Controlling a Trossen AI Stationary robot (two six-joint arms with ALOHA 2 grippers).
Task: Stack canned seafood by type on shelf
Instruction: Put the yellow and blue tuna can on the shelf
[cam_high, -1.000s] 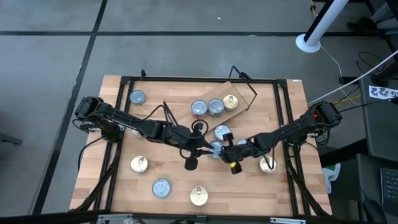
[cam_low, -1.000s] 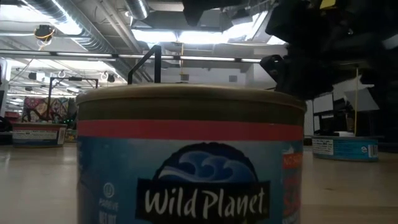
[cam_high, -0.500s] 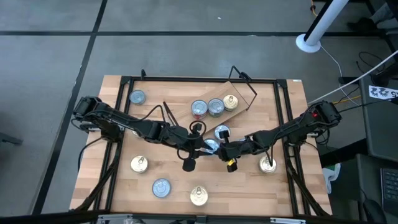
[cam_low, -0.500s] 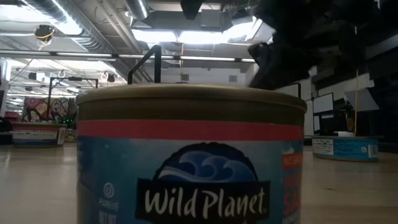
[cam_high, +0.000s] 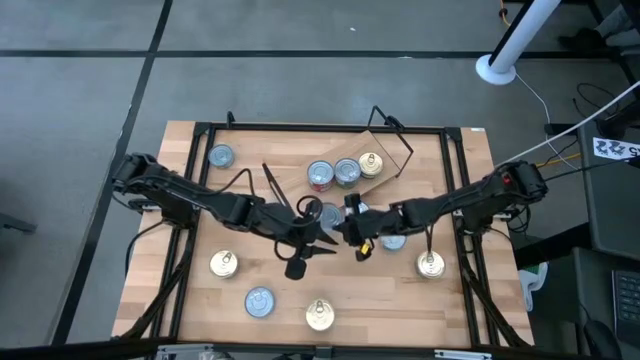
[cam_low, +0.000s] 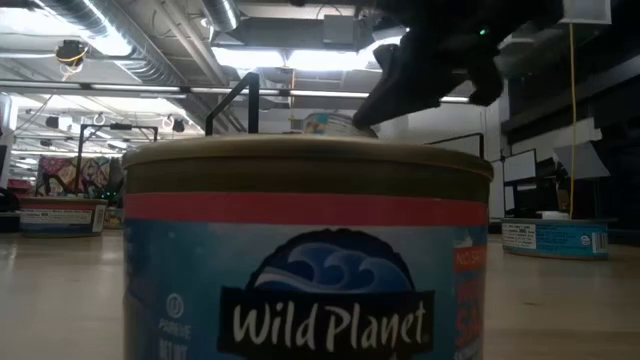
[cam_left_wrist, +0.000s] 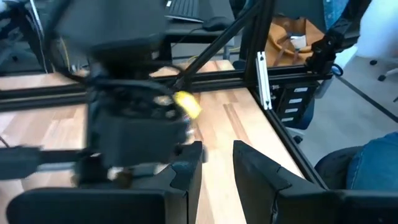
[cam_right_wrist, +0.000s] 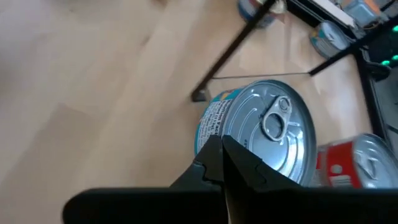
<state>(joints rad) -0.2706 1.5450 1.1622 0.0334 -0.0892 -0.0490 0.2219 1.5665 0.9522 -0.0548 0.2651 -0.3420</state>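
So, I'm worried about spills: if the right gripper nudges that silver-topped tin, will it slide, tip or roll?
Probably slides rather than tips: the tin is short, wide and flat on the wood. Unlikely to roll while upright. Its round wall may slip off the narrow shut tips of the right gripper and veer sideways.

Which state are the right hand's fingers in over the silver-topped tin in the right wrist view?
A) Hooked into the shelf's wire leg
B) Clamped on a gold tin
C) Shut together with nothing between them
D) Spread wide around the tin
C: the right hand shows both dark fingers pressed together, empty, over the blue-labelled tin with the pull-ring lid.
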